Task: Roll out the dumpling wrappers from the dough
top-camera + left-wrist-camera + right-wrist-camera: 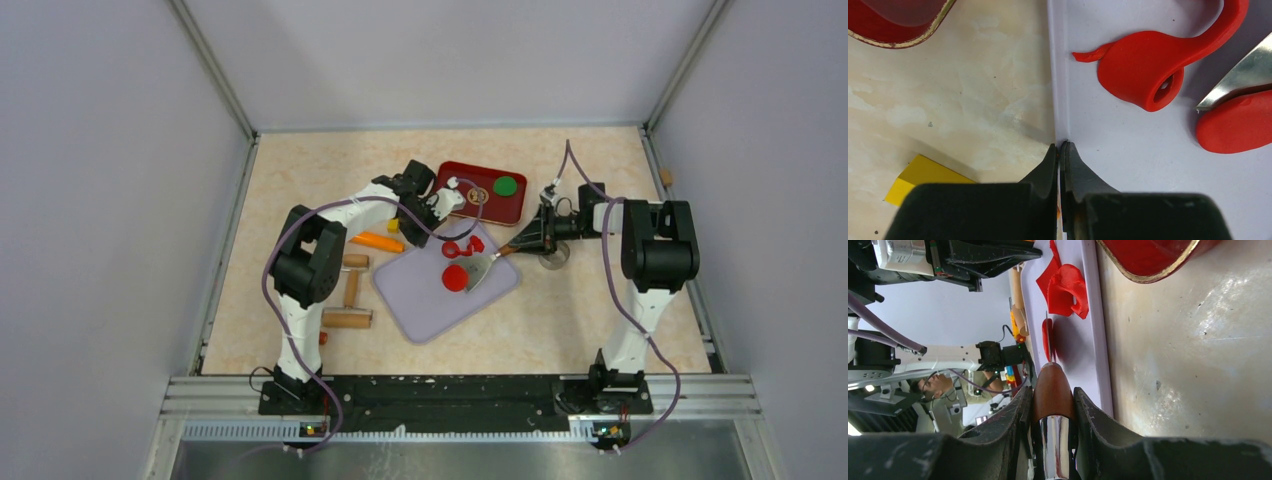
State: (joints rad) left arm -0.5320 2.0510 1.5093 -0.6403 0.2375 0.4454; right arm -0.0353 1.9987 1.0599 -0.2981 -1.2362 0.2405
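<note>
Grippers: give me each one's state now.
Left gripper: shut, tips at the lilac board edge.
Right gripper: shut on the spatula, by its wooden handle.

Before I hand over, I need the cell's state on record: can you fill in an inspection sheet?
Surface: marbled table, lilac board on it.
Job's things: round red wrapper on the board; curled red dough scraps beside it.
Clutter: red tray holding a green disc, wooden rollers, orange piece, yellow block.
Claws: left claw shut on the board's edge; right claw shut on the spatula, blade at the wrapper.
Cables: purple cable along each arm.
Surroundings: grey walls.
</note>
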